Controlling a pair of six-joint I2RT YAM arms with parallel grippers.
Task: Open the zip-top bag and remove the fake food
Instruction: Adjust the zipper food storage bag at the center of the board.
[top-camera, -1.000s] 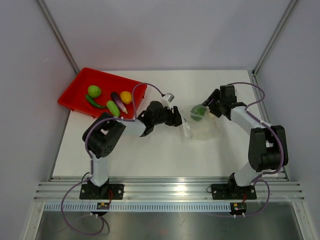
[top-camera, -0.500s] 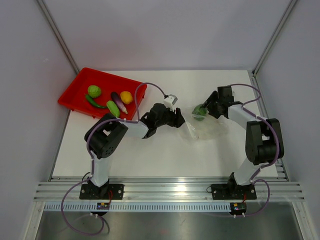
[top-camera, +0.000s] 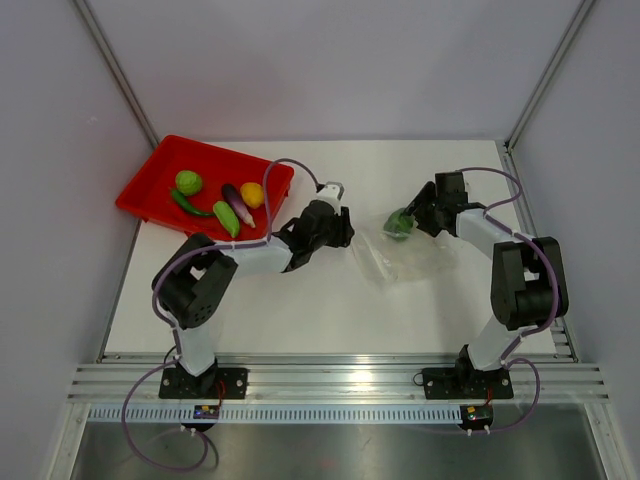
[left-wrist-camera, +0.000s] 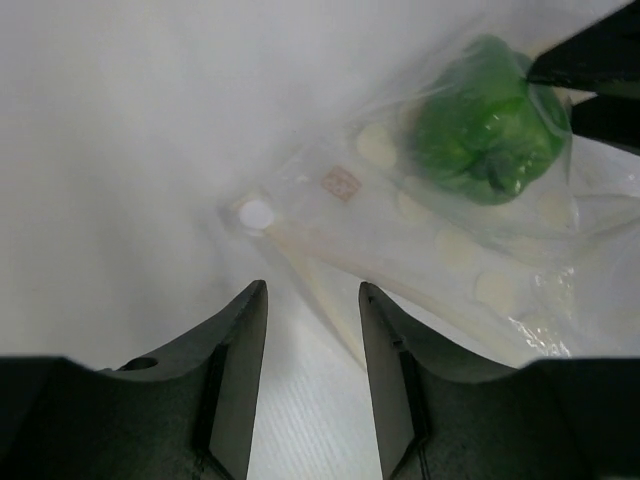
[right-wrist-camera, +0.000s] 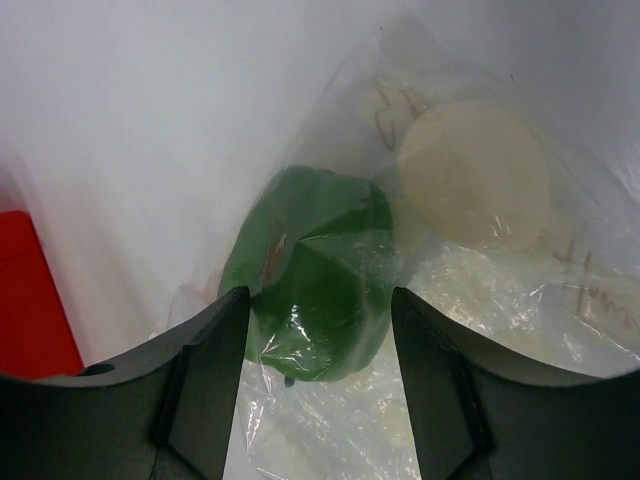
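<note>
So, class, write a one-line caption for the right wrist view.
The right gripper straddles a green toy pepper inside the clear plastic bag.

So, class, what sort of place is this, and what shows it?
Probably a robotics lab test cell: two black robot arms bolted to an aluminium rail, plain grey wall panels around a white table, and plastic toy vegetables on a red plastic tray.

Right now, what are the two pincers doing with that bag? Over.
Left pincer open, empty, just short of zip-top bag. Right pincer pinching toy green pepper through the plastic. Pepper inside bag, not yet out.
</note>
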